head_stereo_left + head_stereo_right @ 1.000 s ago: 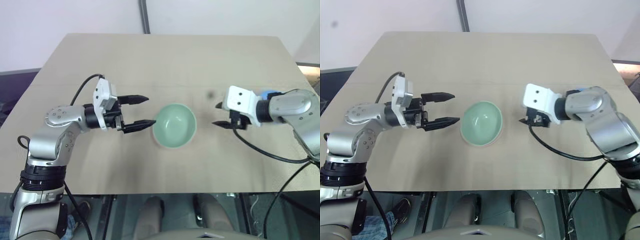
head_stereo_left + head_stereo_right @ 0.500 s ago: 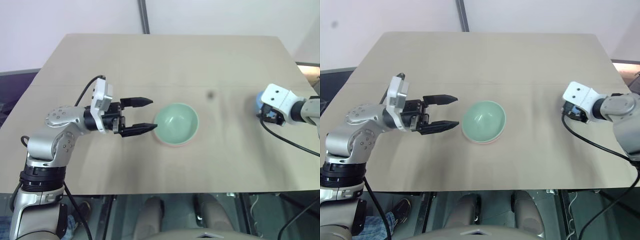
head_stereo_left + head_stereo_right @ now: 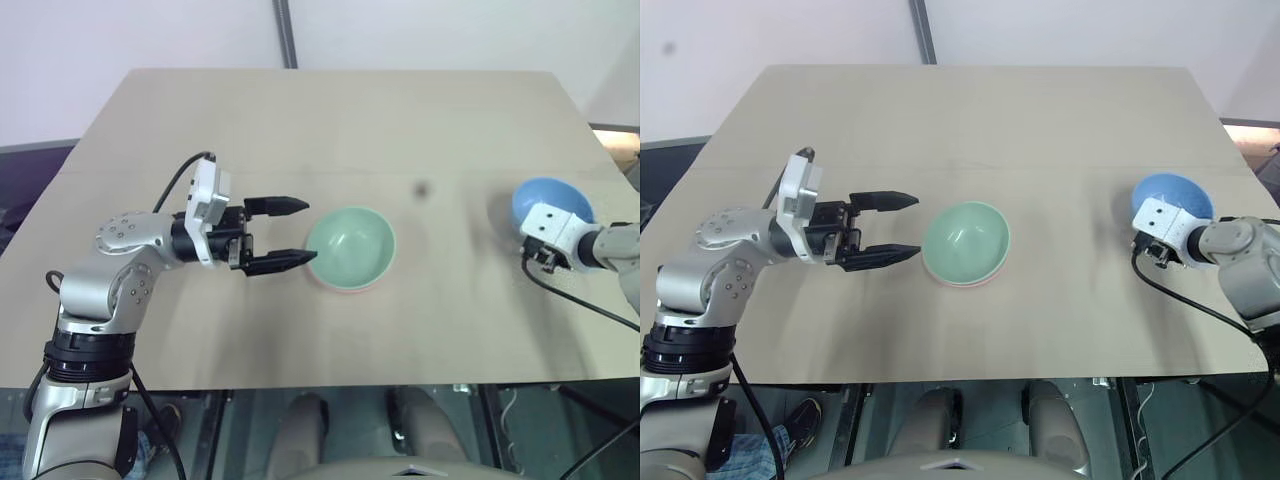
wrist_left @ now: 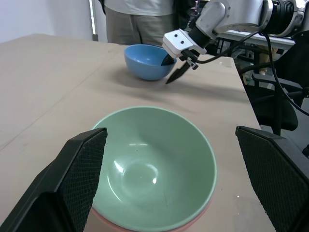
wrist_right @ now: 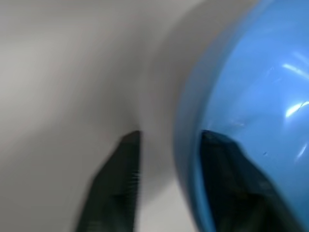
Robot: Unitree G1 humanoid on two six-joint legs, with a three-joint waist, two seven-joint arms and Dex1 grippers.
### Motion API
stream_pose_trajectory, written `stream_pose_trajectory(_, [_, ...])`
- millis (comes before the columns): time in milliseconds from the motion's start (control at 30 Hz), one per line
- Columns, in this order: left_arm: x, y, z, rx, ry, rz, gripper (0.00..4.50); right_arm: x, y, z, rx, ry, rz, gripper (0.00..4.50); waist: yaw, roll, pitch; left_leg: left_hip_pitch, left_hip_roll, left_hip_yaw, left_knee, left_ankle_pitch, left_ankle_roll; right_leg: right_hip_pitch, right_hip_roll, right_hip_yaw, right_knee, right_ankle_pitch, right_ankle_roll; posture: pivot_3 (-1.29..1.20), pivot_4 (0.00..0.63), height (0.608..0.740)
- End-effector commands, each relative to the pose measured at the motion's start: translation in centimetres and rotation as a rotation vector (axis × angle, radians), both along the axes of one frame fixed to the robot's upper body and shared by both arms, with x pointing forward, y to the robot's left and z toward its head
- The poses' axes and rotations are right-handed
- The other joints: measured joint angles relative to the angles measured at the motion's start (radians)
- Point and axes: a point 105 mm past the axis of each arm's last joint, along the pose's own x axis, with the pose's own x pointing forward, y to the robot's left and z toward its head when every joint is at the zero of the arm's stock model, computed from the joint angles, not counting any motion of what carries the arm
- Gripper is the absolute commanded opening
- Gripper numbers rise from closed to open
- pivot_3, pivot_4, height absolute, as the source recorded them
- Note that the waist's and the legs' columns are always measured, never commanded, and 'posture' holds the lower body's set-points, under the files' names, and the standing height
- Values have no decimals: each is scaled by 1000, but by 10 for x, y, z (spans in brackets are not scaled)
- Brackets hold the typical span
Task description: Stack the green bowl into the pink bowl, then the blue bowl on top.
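The green bowl (image 3: 350, 245) sits nested in the pink bowl (image 3: 345, 289) at the table's middle, and just a pink rim shows under it. My left gripper (image 3: 310, 230) is held level and open just left of this stack, its fingers (image 4: 72, 183) pointing at it without touching. The blue bowl (image 3: 552, 203) stands upright at the far right. My right gripper (image 4: 167, 71) is at its near rim, tilted downward. One finger (image 5: 231, 179) is inside the bowl and the other (image 5: 118, 183) is outside. A gap shows between the outer finger and the bowl wall.
The tan table (image 3: 330, 120) has bare room at the back and between the two bowls. The blue bowl stands close to the right edge. A person (image 4: 140, 19) stands behind the table's right side, next to a dark chair (image 4: 285, 96).
My right arm swung from beside the green bowl out to the right and sank to the blue bowl's rim. The left gripper stayed open in place.
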Motion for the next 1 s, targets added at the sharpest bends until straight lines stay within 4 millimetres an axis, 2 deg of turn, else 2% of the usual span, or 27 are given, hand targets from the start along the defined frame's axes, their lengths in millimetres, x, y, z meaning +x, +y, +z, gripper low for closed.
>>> stream_pose_trajectory(33, [-1,4,7,15,-55,21,4500,4,-1,9,-21,-34,21,16,0,0,0,0,0,0,0,0,0,0,0,0,0,0,0,0,150,740])
stream_pose_trajectory(167, [-2,6,7,19,-56,30,4500,5,0,9,-20,-31,33,16,1,0,0,0,0,0,0,0,0,0,0,0,-1,0,0,0,150,740])
stream_pose_trajectory(233, [-2,6,6,21,-56,32,4500,10,12,19,14,-71,79,16,1,0,0,0,0,0,0,0,0,0,0,0,-1,0,0,0,150,740])
stream_pose_trajectory(300, [-3,7,6,23,-58,35,4500,15,34,39,127,-136,128,16,-5,0,0,0,0,0,0,0,0,0,0,0,0,0,0,0,150,740])
stream_pose_trajectory(400, [-2,7,6,24,-59,39,4500,14,85,79,308,-199,272,16,-14,2,2,1,1,1,0,0,0,0,1,1,1,0,0,0,150,740])
stream_pose_trajectory(467, [-1,7,5,27,-61,40,4500,1,125,105,415,-219,442,16,-14,3,2,1,1,0,0,0,0,0,1,1,2,0,0,0,150,740])
stream_pose_trajectory(567, [0,7,4,34,-65,40,4500,-21,163,120,477,-196,594,16,-6,3,2,1,1,-2,0,0,0,0,1,-1,2,0,0,0,150,740])
stream_pose_trajectory(700, [1,6,3,39,-69,39,4500,-49,196,116,493,-127,739,16,14,3,2,-3,0,-3,0,0,0,0,0,-3,-1,0,0,0,150,740])
stream_pose_trajectory(867, [3,6,1,48,-69,32,4500,-74,219,92,426,-40,884,16,24,3,2,-7,-1,-4,2,0,0,-4,-1,-4,-1,0,0,0,150,740])
stream_pose_trajectory(1000, [6,5,1,53,-70,26,4500,-85,233,87,406,-15,970,16,22,3,2,-7,0,-5,2,0,0,-4,0,-5,1,0,0,0,150,740])
